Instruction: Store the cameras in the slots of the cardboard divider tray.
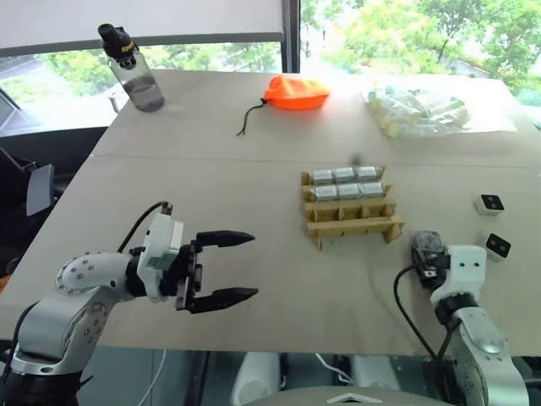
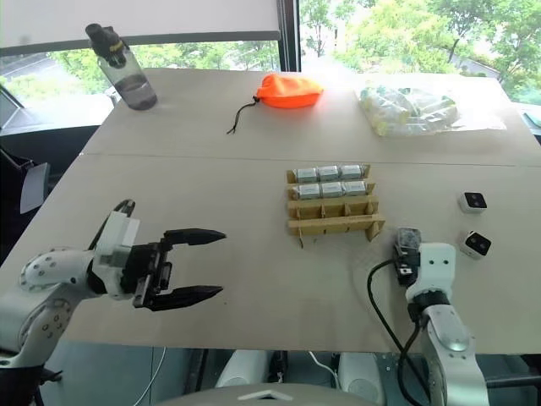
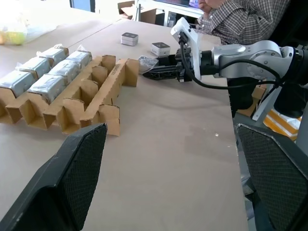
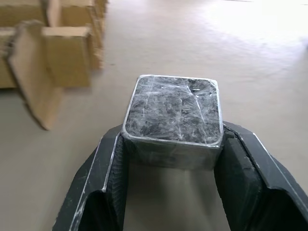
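The right wrist view reveals the right gripper [image 4: 172,144] pinching one camera [image 4: 172,118]; left fingers [image 1: 221,239] spread. Six cameras [image 1: 343,183] sit in the tray [image 1: 355,222]; two [image 1: 493,224] lie near the table's [image 1: 211,178] right edge.

A person [image 3: 240,19] in a checked shirt is cut off at the frame's top; contents of the clear bag [image 1: 418,110] stay too blurred to identify.

Office or lab-type room set up for robot work. Large pale beige tabletop [image 1: 254,254] stands against a wide window [image 1: 423,25] with a dark upright frame post, green trees outside. Clear plastic water bottle with black cap [image 1: 133,72] at the far edge. Seated person in a checked shirt [image 3: 240,19] beside the table, open brown cardboard boxes [image 3: 139,9] behind.
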